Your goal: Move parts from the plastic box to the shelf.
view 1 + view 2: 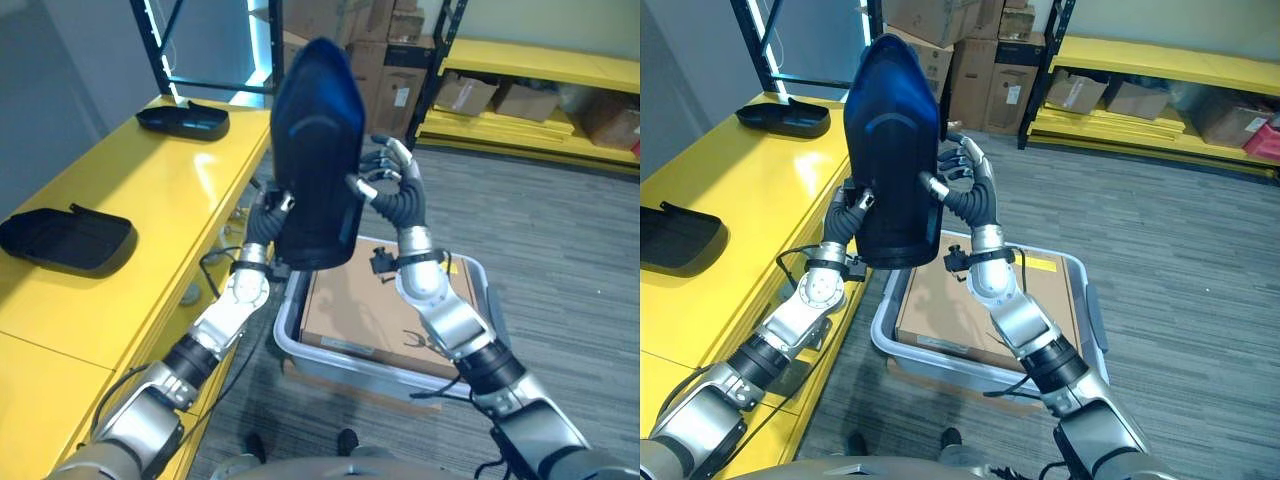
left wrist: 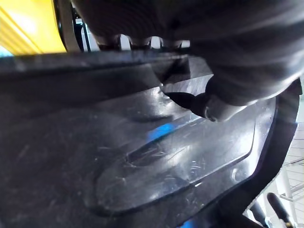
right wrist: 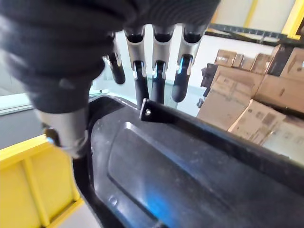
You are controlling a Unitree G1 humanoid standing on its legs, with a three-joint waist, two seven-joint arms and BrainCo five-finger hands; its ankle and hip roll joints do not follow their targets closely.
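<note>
A large black moulded part (image 1: 315,150) stands upright in the air above the grey plastic box (image 1: 330,362), held by my left hand. My left hand (image 1: 262,222) grips its lower left edge; in the left wrist view the thumb (image 2: 223,102) lies on the part's glossy face (image 2: 142,156). My right hand (image 1: 400,195) is letting go of the part's right edge. In the right wrist view its fingers (image 3: 159,76) reach behind the rim of the part (image 3: 180,175). The yellow shelf (image 1: 150,200) runs along the left.
Two similar black parts lie on the shelf, one near (image 1: 65,240) and one far (image 1: 183,120). A flat cardboard carton (image 1: 370,310) covers the box's inside. Yellow racks with cardboard boxes (image 1: 540,100) stand across the carpeted floor.
</note>
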